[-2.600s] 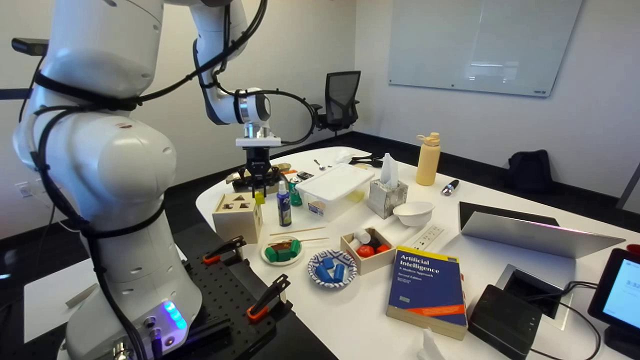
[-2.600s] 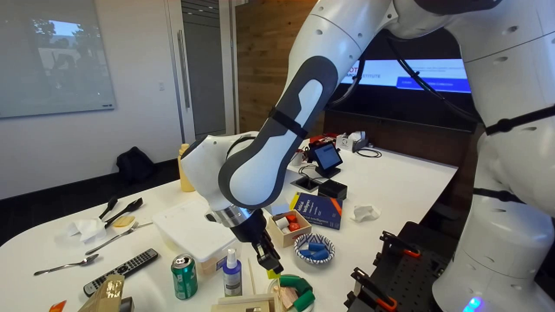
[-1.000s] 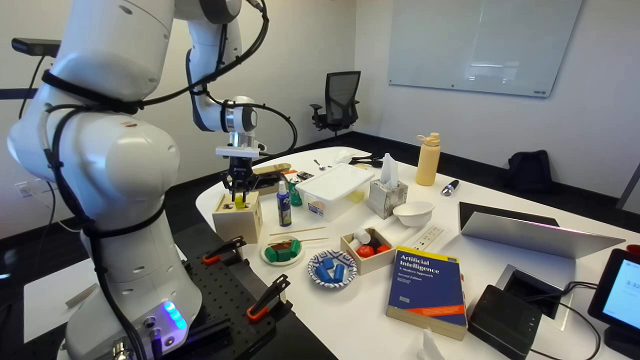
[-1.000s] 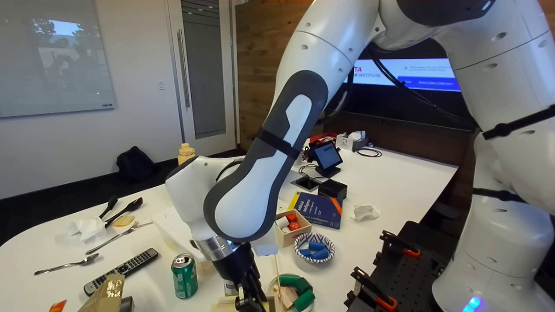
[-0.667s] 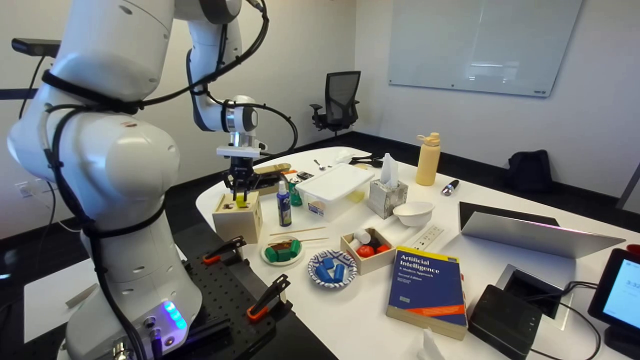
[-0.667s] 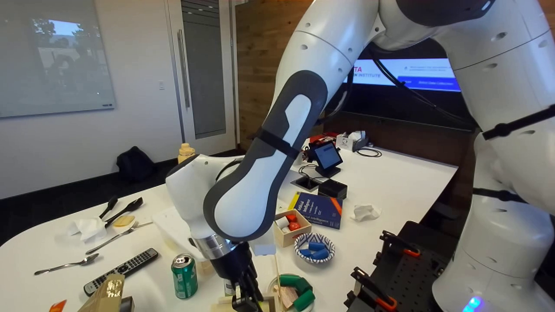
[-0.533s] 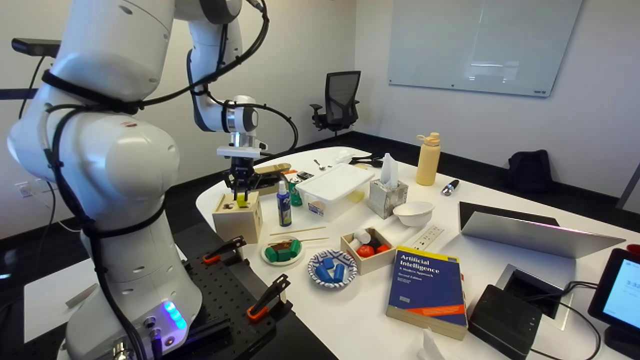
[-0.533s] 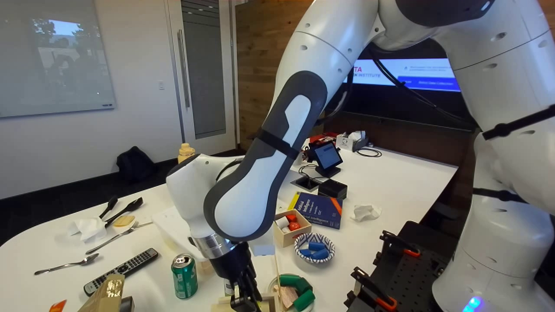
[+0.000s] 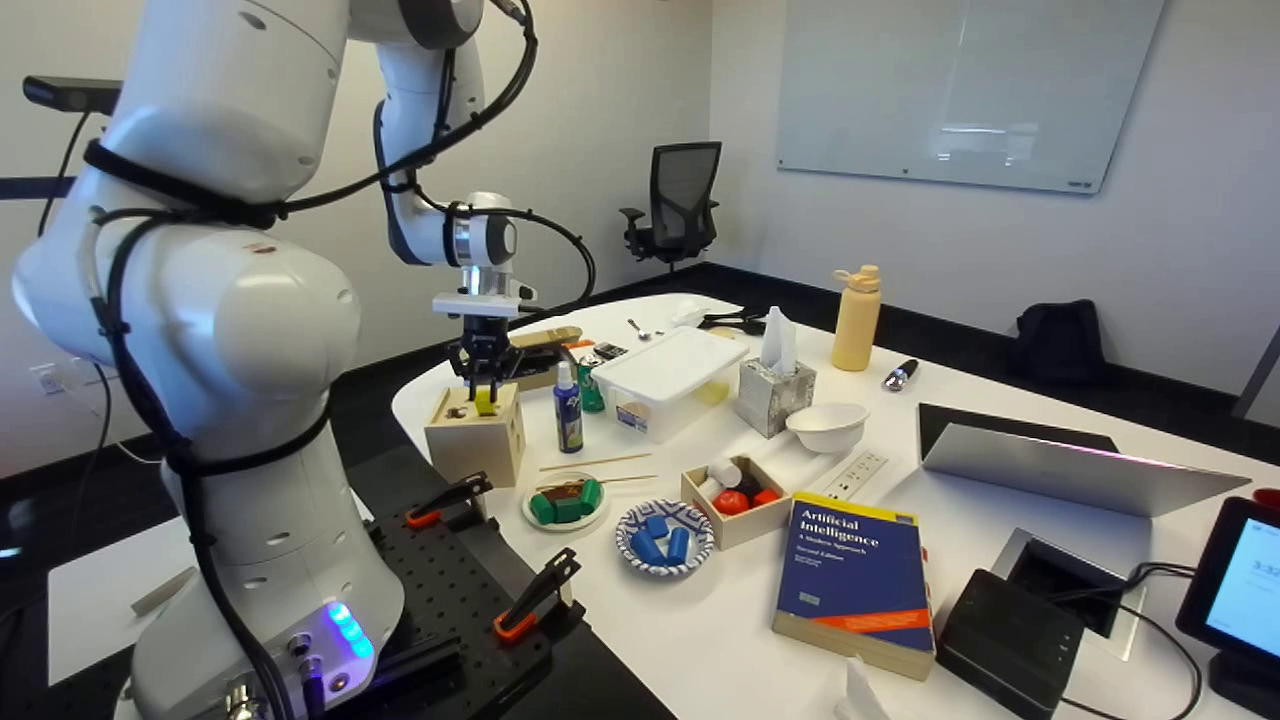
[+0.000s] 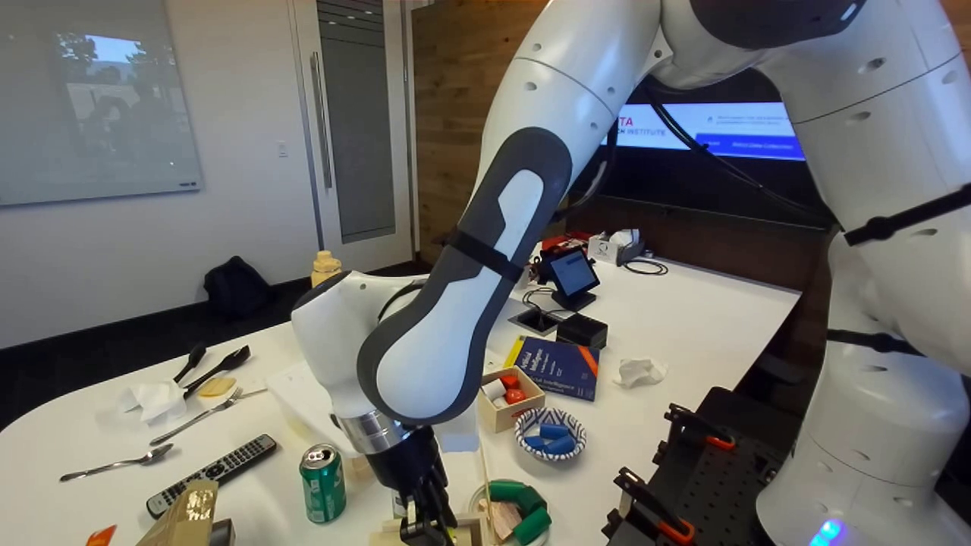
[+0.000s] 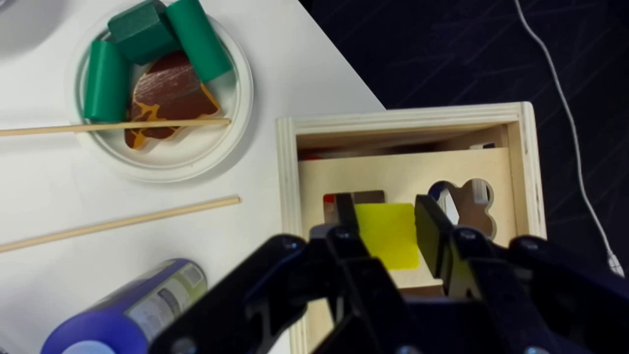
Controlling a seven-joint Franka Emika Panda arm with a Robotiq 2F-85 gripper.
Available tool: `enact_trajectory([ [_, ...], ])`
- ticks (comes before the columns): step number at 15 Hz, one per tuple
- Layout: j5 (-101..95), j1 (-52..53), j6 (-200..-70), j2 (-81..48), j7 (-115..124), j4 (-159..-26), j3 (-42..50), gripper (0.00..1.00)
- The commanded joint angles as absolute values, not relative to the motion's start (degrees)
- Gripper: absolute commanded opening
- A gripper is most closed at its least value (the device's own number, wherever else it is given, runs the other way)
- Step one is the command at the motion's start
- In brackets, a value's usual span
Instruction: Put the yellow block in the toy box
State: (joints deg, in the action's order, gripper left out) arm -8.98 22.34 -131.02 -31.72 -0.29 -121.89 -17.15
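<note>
Wrist view: the hand (image 11: 385,204) has its fingers (image 11: 347,211) closed on the yellow block (image 11: 389,240), which is over the top panel (image 11: 408,169) of the toy box (image 11: 287,177), not yet inside; whether it touches the wood I cannot tell. Misalignment looks the likeliest trouble: from this angle the block covers part of a straight-sided hole (image 11: 369,196) but also overlaps solid panel, so pushing down or letting go now would probably leave it stranded on top. A slight twist against the hole's corners could jam it, or tip it in the grip.

In an exterior view the toy box stands at the edge of the table (image 9: 720,640) beside the robot's base (image 9: 270,570), near the table's rounded corner. Pressing hard off-centre might shove the box towards that edge, and a block skidding off that side could drop to the floor (image 11: 467,64). The spray bottle (image 9: 568,412) stands just beside the box, farther in from the edge; a wide sideways correction might topple it.
</note>
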Motion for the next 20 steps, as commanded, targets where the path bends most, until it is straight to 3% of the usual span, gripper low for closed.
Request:
enact_trajectory([
  [1, -9.6, 23.7, -131.7, -31.1, 2.1, -122.5, -16.0, 0.10],
  [13, -9.3, 22.8, -131.2, -31.1, 1.6, -122.8, -14.8, 0.10],
  [15, -9.3, 22.7, -130.9, -31.3, 1.4, -122.5, -14.7, 0.60],
  [16, -9.2, 22.7, -130.9, -31.3, 1.3, -122.6, -14.7, 0.61],
  [20, -8.9, 22.5, -130.8, -31.1, 0.9, -122.9, -15.0, 0.88],
])
